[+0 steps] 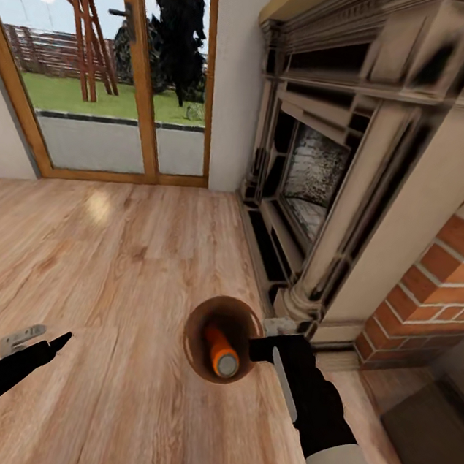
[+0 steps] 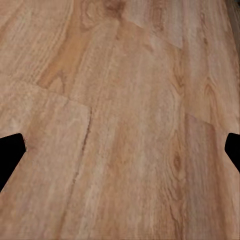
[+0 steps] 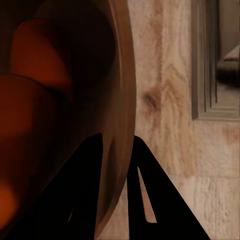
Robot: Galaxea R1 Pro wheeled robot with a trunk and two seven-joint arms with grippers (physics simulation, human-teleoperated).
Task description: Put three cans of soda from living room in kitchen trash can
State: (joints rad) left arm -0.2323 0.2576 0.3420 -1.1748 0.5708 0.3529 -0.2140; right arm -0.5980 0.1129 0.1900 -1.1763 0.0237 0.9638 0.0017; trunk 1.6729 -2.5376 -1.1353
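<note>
The right gripper (image 1: 266, 349) pinches the rim of the round copper-brown bucket (image 1: 201, 324), 1 finger inside and 1 outside, holding it above the pale wood floor (image 1: 124, 261) beside the brick fireplace (image 1: 358, 176). 2 bright orange soda cans lie inside. The left gripper (image 1: 50, 347) hangs empty, fingers spread.

smooth coppery bucket (image 1: 208, 322), wood-grain floor (image 1: 110, 259)

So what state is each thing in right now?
Bucket: upright, held by its rim, above the floor.
Orange cans: lying inside the bucket.
Right end effector: shut on the bucket's rim.
Left end effector: open, empty.
Glass door: shut.
</note>
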